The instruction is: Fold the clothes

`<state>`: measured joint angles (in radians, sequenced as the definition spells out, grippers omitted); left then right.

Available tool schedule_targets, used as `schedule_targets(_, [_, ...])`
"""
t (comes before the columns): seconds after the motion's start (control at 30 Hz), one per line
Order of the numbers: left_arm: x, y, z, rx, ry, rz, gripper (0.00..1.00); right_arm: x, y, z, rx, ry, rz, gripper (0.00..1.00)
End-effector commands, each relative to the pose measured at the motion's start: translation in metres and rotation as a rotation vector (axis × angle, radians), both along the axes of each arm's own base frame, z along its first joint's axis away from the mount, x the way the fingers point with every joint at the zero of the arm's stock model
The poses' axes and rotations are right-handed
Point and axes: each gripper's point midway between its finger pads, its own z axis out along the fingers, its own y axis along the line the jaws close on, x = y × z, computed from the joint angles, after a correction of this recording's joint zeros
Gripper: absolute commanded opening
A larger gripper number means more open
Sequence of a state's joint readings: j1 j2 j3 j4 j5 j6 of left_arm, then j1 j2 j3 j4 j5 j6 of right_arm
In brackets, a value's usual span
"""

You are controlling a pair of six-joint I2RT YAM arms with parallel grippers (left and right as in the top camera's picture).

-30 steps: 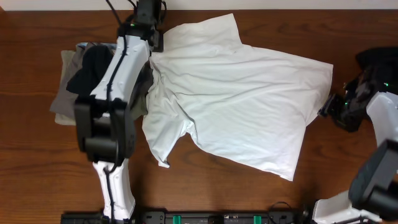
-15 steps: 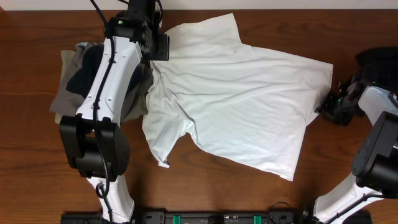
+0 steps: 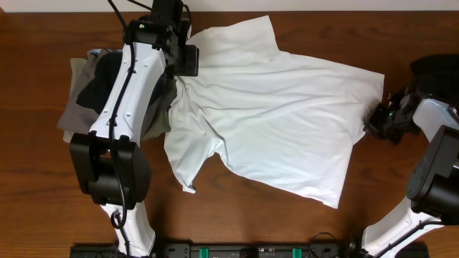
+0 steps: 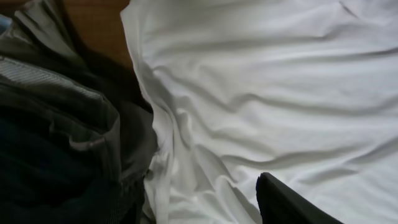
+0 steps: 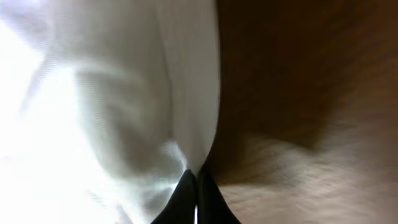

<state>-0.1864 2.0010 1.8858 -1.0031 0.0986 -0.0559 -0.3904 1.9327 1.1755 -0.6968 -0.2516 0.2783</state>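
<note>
on the counter, a white shirt lies spread.
our right pincer pinches its edge; left pincer over it, part open.

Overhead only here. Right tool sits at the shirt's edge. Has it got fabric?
Observer: Yes. Right wrist view: the right tool is closed on the white T-shirt at its edge, a sliver of fabric between the tips.
Operator: Is the left tool open or shut?
Observer: Open, partly. Left wrist view shows one dark finger above wrinkled shirt.
Operator: What's under that arm?
Observer: The shirt's edge lies against the garment pile, grey and dark, touching it.
</note>
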Motion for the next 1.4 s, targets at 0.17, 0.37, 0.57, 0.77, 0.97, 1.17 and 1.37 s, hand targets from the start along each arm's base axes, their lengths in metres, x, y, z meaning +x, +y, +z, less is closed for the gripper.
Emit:
schedule_targets(0.17, [-0.003, -0.001, 0.003, -0.001, 0.009, -0.006, 0.6, 0.014, -0.085, 0.097, -0.363, -0.187, -0.11, 0.01])
schedule_targets(0.37, [-0.003, -0.001, 0.003, 0.0, 0.009, -0.006, 0.6, 0.009, -0.106, 0.124, -0.499, -0.215, -0.131, 0.34])
schedule_targets(0.57, [-0.003, -0.001, 0.002, 0.0, 0.009, -0.006, 0.6, -0.017, -0.081, 0.107, -0.377, -0.101, -0.114, 0.55])
schedule_targets(0.77, [-0.004, -0.001, 0.002, 0.0, 0.013, -0.006, 0.61, -0.041, -0.058, 0.086, -0.268, -0.006, -0.107, 0.45])
schedule_targets(0.97, [-0.023, -0.013, -0.002, -0.01, 0.077, -0.121, 0.61, -0.064, -0.039, 0.049, -0.196, 0.06, -0.092, 0.4])
schedule_targets(1.17, [-0.067, -0.036, -0.014, 0.005, 0.228, -0.214, 0.6, -0.081, -0.028, 0.025, -0.158, 0.091, -0.098, 0.42])
schedule_targets(1.37, [-0.107, -0.054, -0.049, 0.041, 0.363, -0.282, 0.6, -0.086, -0.012, 0.005, -0.099, 0.064, -0.089, 0.4])
